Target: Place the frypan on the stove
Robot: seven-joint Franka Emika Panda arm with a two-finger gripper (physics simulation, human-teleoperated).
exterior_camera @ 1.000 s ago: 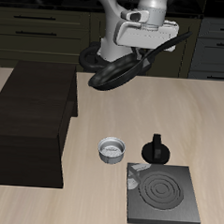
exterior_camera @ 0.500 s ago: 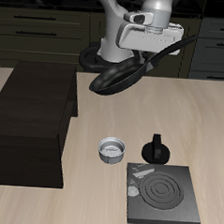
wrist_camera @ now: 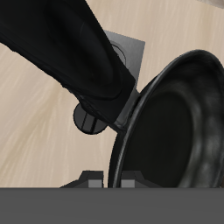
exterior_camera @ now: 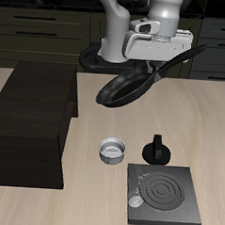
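The frypan (exterior_camera: pixel 125 87), round and black, hangs tilted in the air above the back of the table. Its long handle (exterior_camera: pixel 180 56) sticks up free beside my gripper (exterior_camera: pixel 161 63), which is shut on the pan's rim. The stove (exterior_camera: pixel 164 195), a dark grey square plate with a spiral burner ring, lies flat near the table's front edge, well below and forward of the pan. In the wrist view the frypan (wrist_camera: pixel 175 122) fills much of the picture, its handle (wrist_camera: pixel 70 52) crosses in front, and a corner of the stove (wrist_camera: pixel 128 45) shows behind it.
A small metal bowl (exterior_camera: pixel 112 150) and the stove's black control knob (exterior_camera: pixel 156 150) stand just behind the stove. A large dark wooden cabinet (exterior_camera: pixel 29 123) takes up one side of the table. The knob (wrist_camera: pixel 87 118) also shows in the wrist view.
My gripper has carried the frypan sideways toward the stove's side of the table and a little forward and lower. The pan stays tilted in the grip.
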